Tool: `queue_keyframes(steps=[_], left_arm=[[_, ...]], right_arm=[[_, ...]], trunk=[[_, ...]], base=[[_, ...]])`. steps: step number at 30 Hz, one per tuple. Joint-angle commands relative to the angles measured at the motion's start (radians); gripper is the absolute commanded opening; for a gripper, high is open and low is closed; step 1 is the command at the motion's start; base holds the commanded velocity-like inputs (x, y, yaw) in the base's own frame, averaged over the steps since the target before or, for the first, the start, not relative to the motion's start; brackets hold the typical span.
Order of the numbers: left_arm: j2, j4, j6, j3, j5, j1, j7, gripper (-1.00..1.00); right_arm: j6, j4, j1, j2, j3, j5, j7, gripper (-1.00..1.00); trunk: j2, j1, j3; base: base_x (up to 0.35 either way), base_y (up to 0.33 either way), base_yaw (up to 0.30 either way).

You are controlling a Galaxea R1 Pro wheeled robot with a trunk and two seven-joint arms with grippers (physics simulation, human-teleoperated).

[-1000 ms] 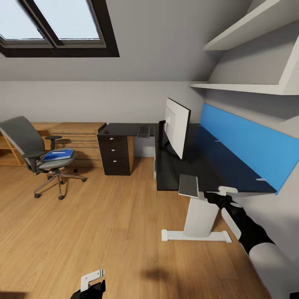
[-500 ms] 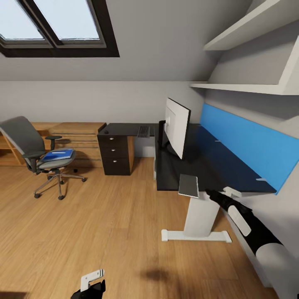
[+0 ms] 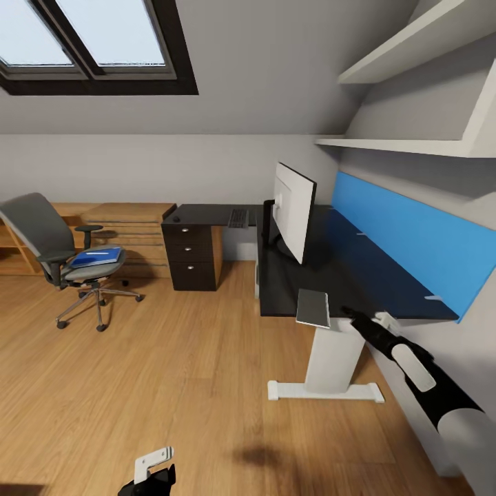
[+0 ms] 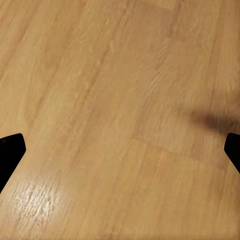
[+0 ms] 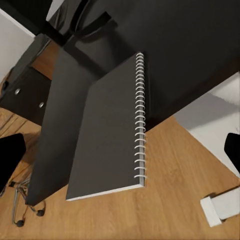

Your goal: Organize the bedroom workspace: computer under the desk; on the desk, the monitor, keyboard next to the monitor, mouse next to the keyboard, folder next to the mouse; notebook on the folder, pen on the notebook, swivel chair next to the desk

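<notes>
While the left pincer [image 3: 153, 466] is held spread low over the floor [image 4: 120, 100], the right pincer [image 3: 381, 321], also spread and empty, is stationed just beside the notebook [image 5: 107, 145]. That notebook is seen overhanging the counter [image 3: 358, 275] edge nearest the robot; a squared grasp across the overhang is advised. To the left of the desk, the folder [image 3: 96, 257] lies on the swivel chair [image 3: 58, 251].

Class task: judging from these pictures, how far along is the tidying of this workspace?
Done: the monitor stands on the desk, and the keyboard lies on the desk's far wing. In hand: the notebook lies at the desk's near edge, overhanging it, with the right gripper open beside it. Left: the folder is still on the chair, which stands away from the desk.
</notes>
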Motion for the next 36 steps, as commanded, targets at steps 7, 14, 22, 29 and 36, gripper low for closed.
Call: queue_keyframes(steps=[7, 14, 22, 29, 36], left_arm=[[0.0, -0.002, 0.003, -0.008, 0.005, -0.001, 0.009, 1.0], [-0.002, -0.004, 0.003, -0.009, 0.005, -0.001, 0.008, 1.0], [-0.014, -0.005, 0.003, -0.009, 0.005, -0.001, 0.008, 1.0], [-0.02, -0.004, 0.004, -0.009, 0.005, -0.001, 0.007, 1.0], [-0.021, -0.005, 0.003, -0.008, 0.005, -0.001, 0.006, 1.0]], right_arm=[[0.002, 0.046, 0.001, -0.013, 0.002, -0.128, 0.105, 1.0], [0.01, 0.085, 0.002, -0.019, 0.001, -0.269, 0.174, 1.0], [0.011, 0.098, 0.002, -0.039, -0.038, -0.397, 0.19, 1.0], [0.013, 0.114, 0.002, -0.047, -0.106, -0.418, 0.19, 1.0], [0.011, 0.161, 0.003, -0.043, -0.121, -0.411, 0.193, 1.0]], trunk=[[-0.001, 0.0, -0.001], [-0.001, 0.0, -0.001], [-0.001, 0.0, -0.001], [-0.001, 0.0, -0.001], [-0.015, 0.008, -0.007]], base=[[0.0, 0.0, 0.0], [0.0, 0.0, 0.0], [0.0, 0.0, 0.0], [0.0, 0.0, 0.0], [0.0, 0.0, 0.0]])
